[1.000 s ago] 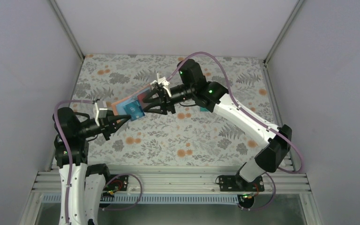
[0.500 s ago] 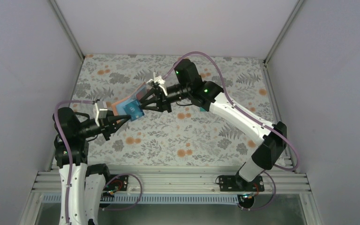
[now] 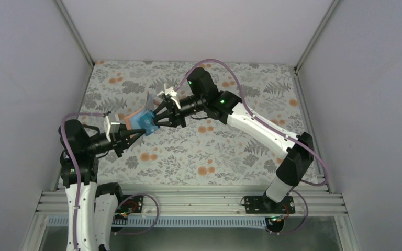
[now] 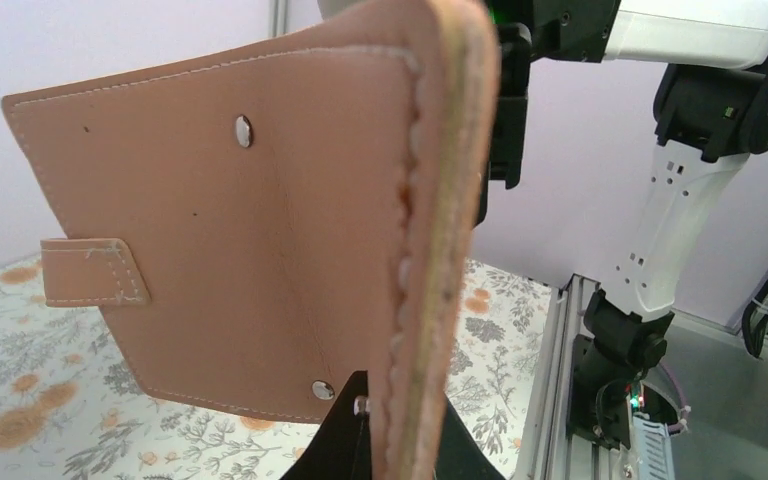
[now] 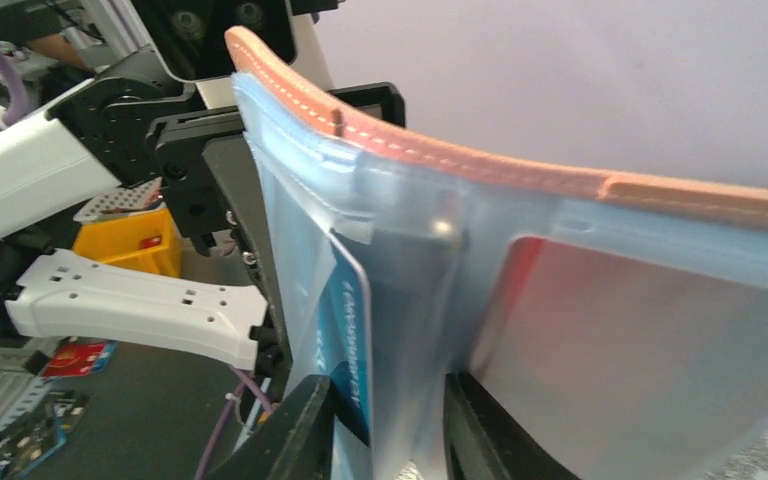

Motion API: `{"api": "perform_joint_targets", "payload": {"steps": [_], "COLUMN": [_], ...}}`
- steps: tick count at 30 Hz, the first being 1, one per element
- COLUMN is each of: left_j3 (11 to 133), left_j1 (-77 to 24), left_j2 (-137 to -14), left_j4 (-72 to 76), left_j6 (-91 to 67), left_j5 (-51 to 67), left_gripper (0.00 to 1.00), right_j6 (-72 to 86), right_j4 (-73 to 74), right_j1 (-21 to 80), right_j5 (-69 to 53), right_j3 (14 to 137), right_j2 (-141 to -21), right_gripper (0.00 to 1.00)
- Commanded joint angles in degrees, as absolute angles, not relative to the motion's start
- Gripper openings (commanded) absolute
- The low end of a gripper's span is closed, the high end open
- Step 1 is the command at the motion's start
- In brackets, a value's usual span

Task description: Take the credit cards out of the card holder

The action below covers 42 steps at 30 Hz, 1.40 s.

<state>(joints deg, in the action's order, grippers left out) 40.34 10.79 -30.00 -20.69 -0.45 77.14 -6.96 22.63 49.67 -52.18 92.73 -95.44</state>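
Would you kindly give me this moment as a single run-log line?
left gripper: shut on card holder, held off table | right gripper: jaws straddling blue card in holder, grip unclear

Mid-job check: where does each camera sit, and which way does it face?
Top external: above and behind the bases, looking down at the table; left gripper and right gripper meet at the card holder.
Left wrist: faces the holder's brown outside; own fingers below, right arm behind.
Right wrist: faces its light-blue inside; own fingers below, left arm behind.
Both wrists share the holder, opposite faces.
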Motion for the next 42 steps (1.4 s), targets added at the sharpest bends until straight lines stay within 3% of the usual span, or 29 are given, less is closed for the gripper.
{"api": "perform_joint_targets", "payload": {"steps": [1, 6, 9, 12, 33, 35, 39, 42], "left_j3": [42.58, 42.47, 42.41, 41.64, 39.14, 38.94, 39.45, 39.23], "left_j1": [10.72, 10.69, 10.72, 10.89, 11.32, 11.33, 11.3, 11.34], "left_j2": [-29.82, -29.42, -29.36, -28.48, -27.58, -27.58, -28.08, -27.79], "left_j4": [-19.37, -21.96, -21.79, -21.48, -20.26, -19.91, -19.78, -19.68], "left_j6": [0.08, 1.75, 1.41, 1.13, -2.55, -2.96, -3.73, -4.23], "left_j5": [80.51, 80.38, 79.87, 79.8, 77.51, 77.61, 76.9, 76.84], "left_gripper": [0.02, 0.02, 0.03, 0.19, 0.2, 0.18, 0.03, 0.03], "right_j6": [-9.1, -9.97, -10.2, -10.1, -13.56, -13.42, -13.78, -14.62], "right_j4": [22.71, 21.99, 21.92, 21.32, 29.66, 29.68, 30.56, 30.73], "right_j1": [51.44, 51.49, 51.38, 50.87, 50.36, 50.35, 50.32, 50.16], "right_j5": [-56.77, -60.3, -61.12, -57.98, -51.42, -51.57, -52.52, -50.05], "right_j3": [94.29, 93.07, 92.61, 90.55, 94.08, 94.2, 94.49, 93.42], "right_j2": [-97.19, -95.71, -94.79, -92.82, -92.14, -92.02, -92.02, -90.99], "right_gripper": [0.25, 0.04, 0.04, 0.04, 0.04, 0.04, 0.04, 0.04]}}
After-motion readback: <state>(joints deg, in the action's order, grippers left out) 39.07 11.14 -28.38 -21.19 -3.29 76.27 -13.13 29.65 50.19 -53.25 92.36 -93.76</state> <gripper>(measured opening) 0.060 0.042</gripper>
